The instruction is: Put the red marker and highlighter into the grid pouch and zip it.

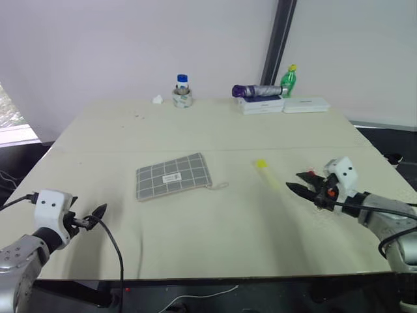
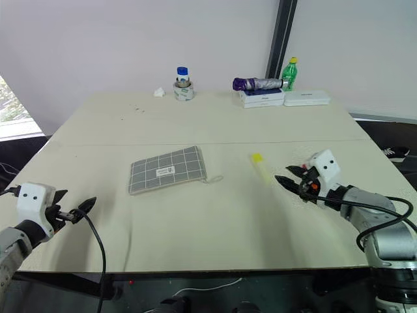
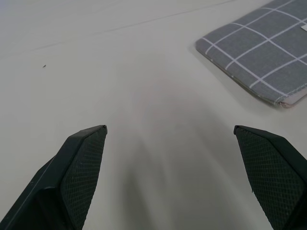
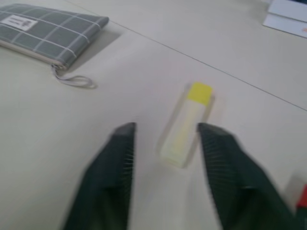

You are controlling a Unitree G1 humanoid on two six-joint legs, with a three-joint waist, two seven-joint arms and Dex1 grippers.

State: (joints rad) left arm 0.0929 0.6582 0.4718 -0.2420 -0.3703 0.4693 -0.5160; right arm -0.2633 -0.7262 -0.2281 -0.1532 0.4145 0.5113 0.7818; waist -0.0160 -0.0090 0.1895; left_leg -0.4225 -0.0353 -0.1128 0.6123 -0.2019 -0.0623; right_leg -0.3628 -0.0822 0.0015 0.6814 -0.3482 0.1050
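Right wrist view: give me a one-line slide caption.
Right gripper fingers straddle the highlighter lying on the table, grid pouch beyond.

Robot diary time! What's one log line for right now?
stubby pale-yellow highlighter: lying on table, between right gripper fingers, ungripped | grey grid fabric pouch: flat, apart | left gripper: open over bare table

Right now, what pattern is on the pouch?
The grid pouch is grey with thin white grid lines, clearest in the left wrist view.
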